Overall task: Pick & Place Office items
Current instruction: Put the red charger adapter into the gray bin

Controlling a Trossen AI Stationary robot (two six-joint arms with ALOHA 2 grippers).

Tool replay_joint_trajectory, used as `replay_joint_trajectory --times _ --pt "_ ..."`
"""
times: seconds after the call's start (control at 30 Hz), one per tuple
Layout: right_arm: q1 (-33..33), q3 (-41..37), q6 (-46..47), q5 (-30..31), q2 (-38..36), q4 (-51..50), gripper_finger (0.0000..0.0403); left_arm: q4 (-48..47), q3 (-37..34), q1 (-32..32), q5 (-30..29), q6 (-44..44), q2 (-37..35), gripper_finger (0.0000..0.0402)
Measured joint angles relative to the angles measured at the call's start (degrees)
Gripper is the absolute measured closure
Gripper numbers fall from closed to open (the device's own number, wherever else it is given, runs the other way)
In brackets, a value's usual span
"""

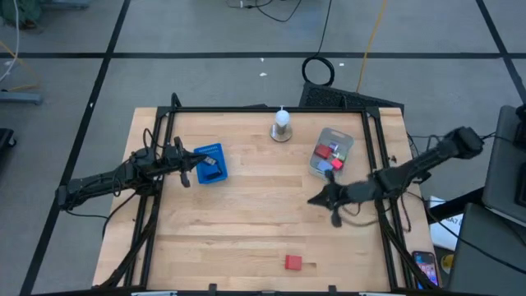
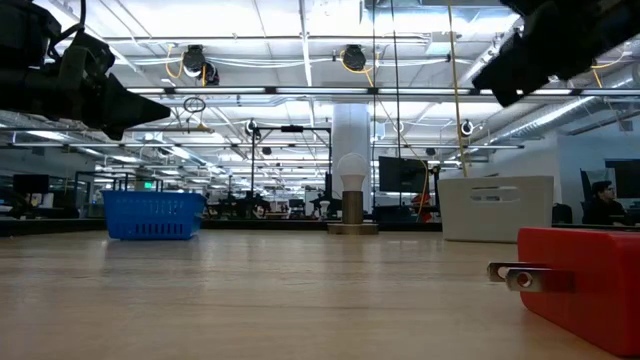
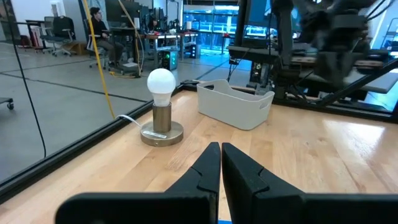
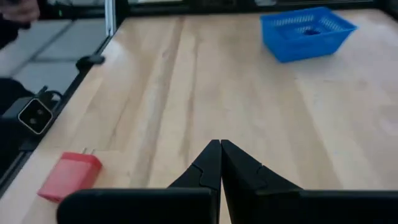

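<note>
Fingers of the left end effector (image 3: 221, 163) and right end effector (image 4: 220, 160) are pressed together, nothing held above the desk (image 1: 246, 222).

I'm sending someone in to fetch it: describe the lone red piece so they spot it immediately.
Start at the wooden table. Along its near edge, far from the blue basket and the grey tub, lies a red block. Two metal prongs stick out of one end, and nothing lies beside it.

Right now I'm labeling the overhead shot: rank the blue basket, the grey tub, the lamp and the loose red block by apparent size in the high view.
1. blue basket and grey tub: too alike to separate
2. lamp
3. red block
</note>
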Motion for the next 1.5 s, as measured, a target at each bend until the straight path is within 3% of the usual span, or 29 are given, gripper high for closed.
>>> replay_joint_trajectory --times 0.17,0.37,0.5,0.63,0.8,0.93,1.03,1.17,1.5 --pt "5.34 11.34 5.18 3.64 12.36 -6.68 0.0403 -0.01 0.00 0.00 0.00 -0.07 -0.01 0.0382" --pt "7.77 22.66 10.17 -0.84 24.07 -10.72 0.0401 -0.02 0.00 0.02 -0.02 -0.07 -0.02 0.0382" --pt "9.23 29.90 12.68 -5.70 31.03 -17.11 0.0374 0.00 0.00 0.02 -0.02 -0.07 -0.01 0.0382" --pt "10.38 35.76 15.21 -9.88 37.05 -22.05 0.0309 -0.02 0.00 0.00 0.00 -0.07 0.00 0.0382" --pt "11.06 40.25 16.04 -18.32 42.40 -27.70 0.0193 -0.01 0.00 0.00 -0.01 -0.04 -0.01 0.0382" --pt "10.41 42.41 17.94 -21.74 44.92 -28.57 0.0106 0.00 0.00 0.00 -0.02 -0.04 -0.02 0.0382" --pt "10.48 42.85 18.29 -21.53 46.44 -27.95 0.0065 0.00 0.00 0.02 -0.02 -0.04 -0.01 0.0382" --pt "10.50 43.27 20.30 -20.45 49.01 -28.61 0.0052 -0.02 0.00 0.01 -0.02 -0.04 -0.01 0.0382" --pt "8.11 43.35 16.34 -20.32 50.47 -30.03 0.0064 0.00 0.00 0.00 -0.02 -0.04 -0.02 0.0382"
